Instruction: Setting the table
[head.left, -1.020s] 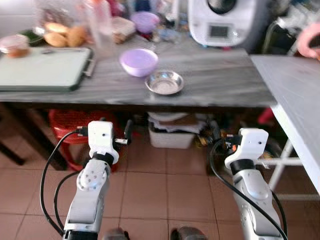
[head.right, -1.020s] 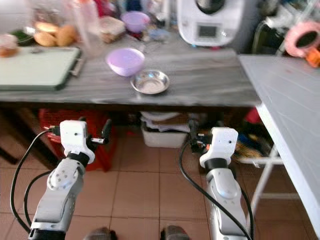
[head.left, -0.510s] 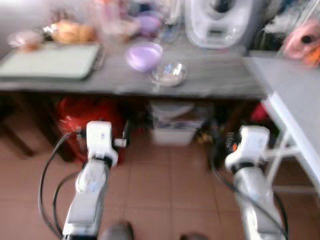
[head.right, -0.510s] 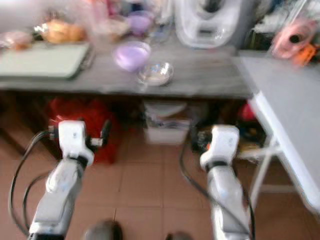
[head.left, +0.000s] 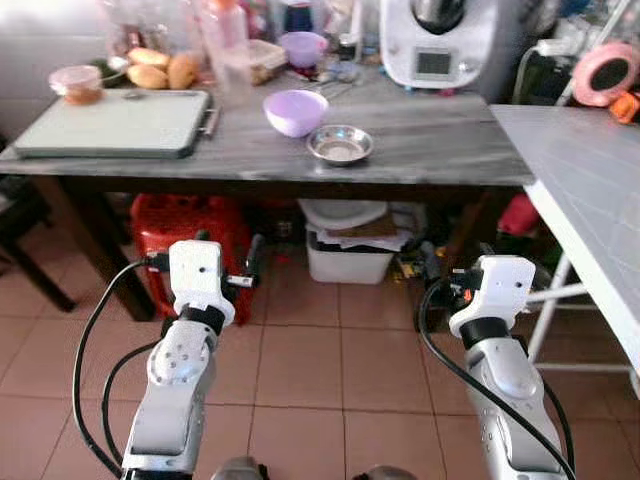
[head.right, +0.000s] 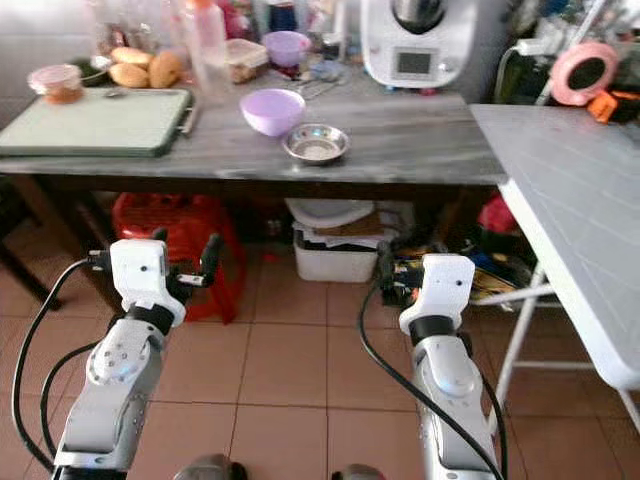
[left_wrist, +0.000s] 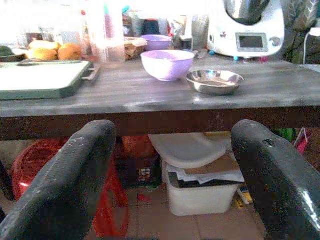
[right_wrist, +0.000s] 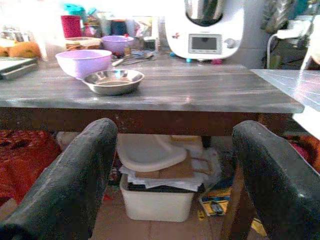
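Both arms held low, short of the counter (head.left: 420, 160). Left gripper (left_wrist: 170, 165) and right gripper (right_wrist: 172, 165) have fingers spread wide with nothing between them.

Task items: purple bowl (head.left: 296, 112) and steel bowl (head.left: 340, 146) sit just beside each other near the counter's front edge, steel one closer to the robot. White table (head.left: 590, 200) on the right is probably the drop-off (my guess; task line doesn't say).

Risks:
- Both grippers sit a little above the counter top. Reaching straight forward would take the fingers over the counter's front edge, so the arms don't need to lift first.
- Steel bowl is shallow and smooth. A two-finger pinch on its rim could slip or tip it.
- Bowls are so close that going for one could nudge the other, and the bottle (head.left: 224, 45) and containers behind are within knock-over range.
- Counter meets the white table at a corner, so a carry across could clip that corner.

Hard to see:
- Back of the counter is blown out in both wrist views; the clutter there is unreadable.
- Steel bowl contents unclear (glare).
- White table is cut off at the frame edge, so I can't tell what's already on it.
- Pink ring-shaped object (head.left: 602, 74) at far right, can't identify.
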